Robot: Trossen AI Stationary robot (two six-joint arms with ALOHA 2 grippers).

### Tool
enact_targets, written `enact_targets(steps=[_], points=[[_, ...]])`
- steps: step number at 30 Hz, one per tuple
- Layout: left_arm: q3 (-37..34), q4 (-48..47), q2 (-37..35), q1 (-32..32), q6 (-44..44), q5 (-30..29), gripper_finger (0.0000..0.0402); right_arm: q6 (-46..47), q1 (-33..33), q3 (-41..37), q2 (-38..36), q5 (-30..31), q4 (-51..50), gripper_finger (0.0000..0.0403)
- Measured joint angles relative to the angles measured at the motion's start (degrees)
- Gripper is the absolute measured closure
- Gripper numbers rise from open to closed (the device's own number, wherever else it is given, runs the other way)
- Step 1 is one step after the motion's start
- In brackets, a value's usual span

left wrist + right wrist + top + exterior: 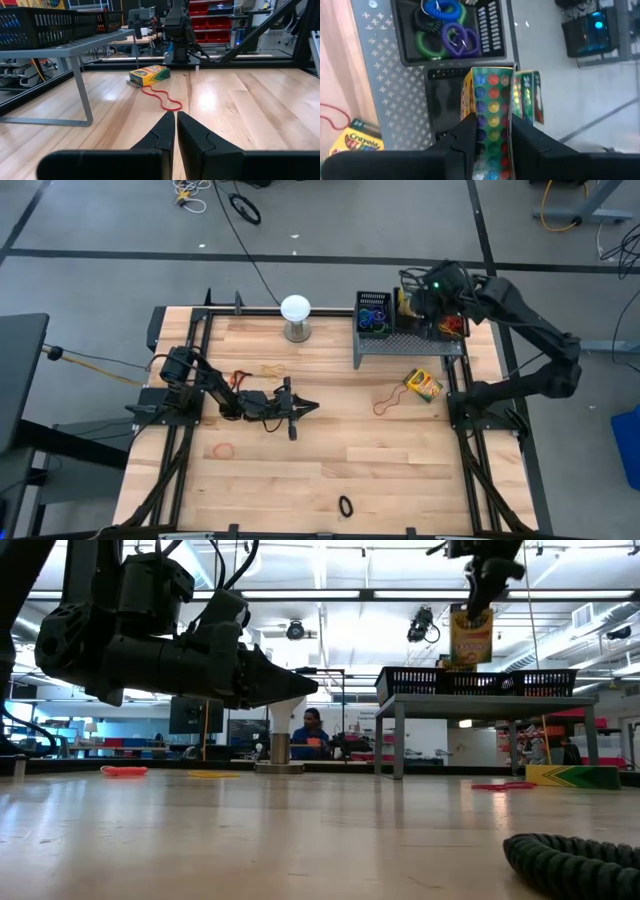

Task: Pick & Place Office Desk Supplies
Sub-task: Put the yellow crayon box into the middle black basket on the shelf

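Partly sorted: right claw [492,137] pinches a crayon box [492,100] over the middle bin [410,310] on the riser [410,343], far-right; left claw [305,407] pressed together mid-counter; another crayon box [423,384] and loose bands [385,402] remain.

Two dark, matte black jointed arms on black frame mounts. Left pincer [176,131]: tapered wedge-shaped black fingers. Right pincer [492,145]: broad black fingers. Green light glowing near right wrist; thin black cabling along the links.
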Motion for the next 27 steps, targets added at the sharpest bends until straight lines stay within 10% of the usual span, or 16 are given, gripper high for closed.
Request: enact_targets(steps=[27], points=[[0.0,0.0,0.0,0.0,0.0,-0.02,0.0376,-9.56,-7.75,-15.43,0.04,-3.92,16.3,0.0283]])
